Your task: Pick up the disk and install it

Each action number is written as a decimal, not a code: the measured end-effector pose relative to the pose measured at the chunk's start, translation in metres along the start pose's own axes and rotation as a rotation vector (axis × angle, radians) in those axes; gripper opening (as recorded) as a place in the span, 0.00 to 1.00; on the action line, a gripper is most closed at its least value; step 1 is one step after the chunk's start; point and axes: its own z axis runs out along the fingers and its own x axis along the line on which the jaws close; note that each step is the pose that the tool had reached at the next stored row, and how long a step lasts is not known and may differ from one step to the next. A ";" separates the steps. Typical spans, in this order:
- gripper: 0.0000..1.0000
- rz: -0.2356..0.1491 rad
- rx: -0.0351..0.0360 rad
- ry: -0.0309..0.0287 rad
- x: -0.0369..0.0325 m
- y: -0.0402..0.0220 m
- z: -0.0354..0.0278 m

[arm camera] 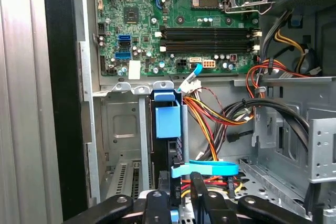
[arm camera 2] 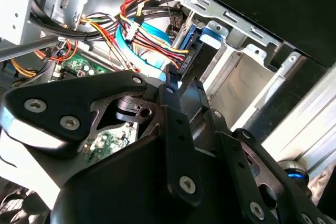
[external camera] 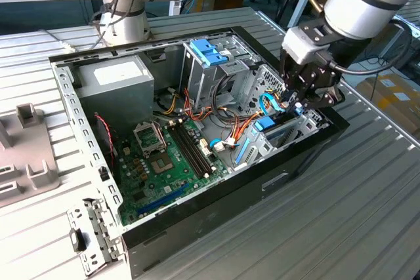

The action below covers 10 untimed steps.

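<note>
The disk point(external camera: 266, 124) stands on edge in the low drive bay at the corner of the open computer case point(external camera: 216, 195) on the exterior view's right. Its blue end tab point(arm camera: 167, 121) points toward the motherboard, and its dark body with a blue rail point(arm camera 2: 192, 38) runs back under the wrist. My gripper point(external camera: 298, 103) hangs right over that bay. In both wrist views the black fingertips point(arm camera: 157, 203) sit close together at the disk's near end, with a bit of blue between them. The gripper point(arm camera 2: 182, 85) point(arm camera: 180, 187) is part open at the disk's edge.
A thin blue cable point(arm camera: 205, 167) and red, yellow and orange wires point(arm camera: 220, 114) cross beside the bay. The green motherboard point(external camera: 161, 162), power supply point(external camera: 115, 77) and tall metal cage with a light blue latch point(external camera: 207, 50) fill the case. A second arm's base point(external camera: 125, 11) stands behind.
</note>
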 end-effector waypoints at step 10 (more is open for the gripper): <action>0.11 0.002 -0.0014 -0.0256 -0.0009 -0.0004 -0.0047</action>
